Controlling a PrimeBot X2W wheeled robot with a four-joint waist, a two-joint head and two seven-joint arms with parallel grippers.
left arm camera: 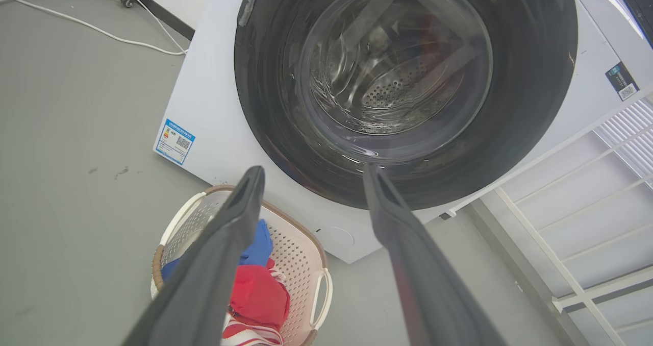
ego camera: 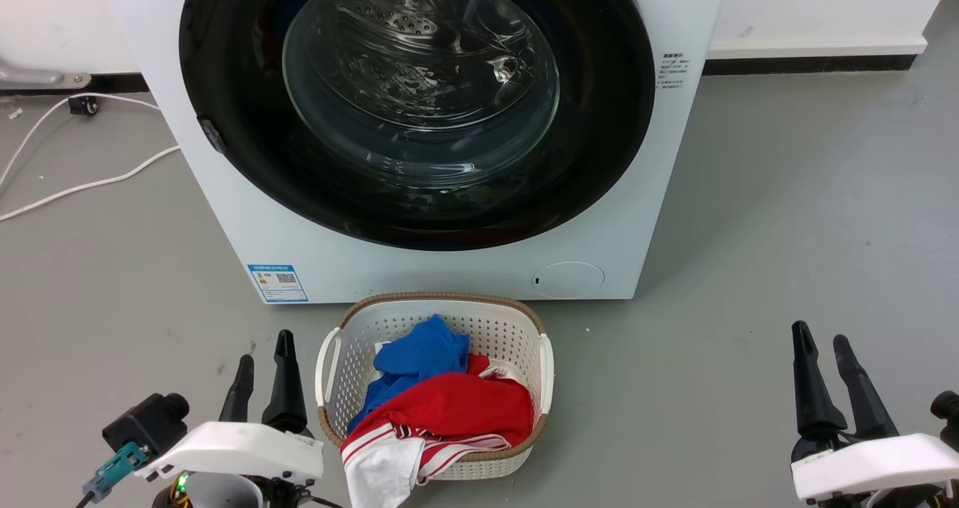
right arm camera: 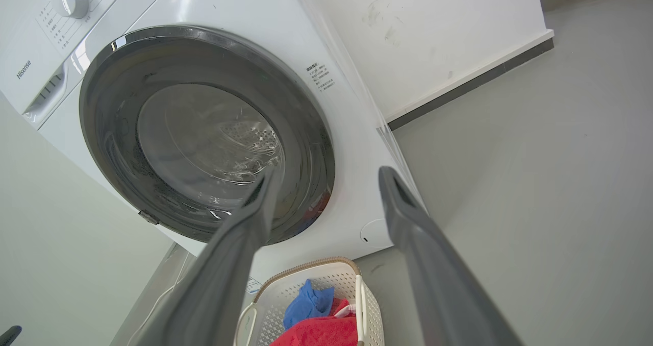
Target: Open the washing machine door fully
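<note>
The washing machine door (ego camera: 419, 96) is a glossy black disc with a clear bulging window, lying flat against the white machine front (ego camera: 225, 216). The steel drum shows through the glass. It also appears in the left wrist view as the door (left arm camera: 403, 80) and in the right wrist view as the door (right arm camera: 204, 137). My left gripper (ego camera: 265, 349) hangs open at the lower left, well short of the machine. My right gripper (ego camera: 820, 334) hangs open at the lower right. Each wrist view shows its gripper's fingers spread, left gripper (left arm camera: 314, 170) and right gripper (right arm camera: 329, 172), holding nothing.
A white laundry basket (ego camera: 438, 298) with blue and red clothes stands on the floor right before the machine, between my arms. A small round white flap (ego camera: 567, 279) sits low on the machine. A white cable (ego camera: 75, 186) lies at the left. A white rack (left arm camera: 586, 182) stands beside the machine.
</note>
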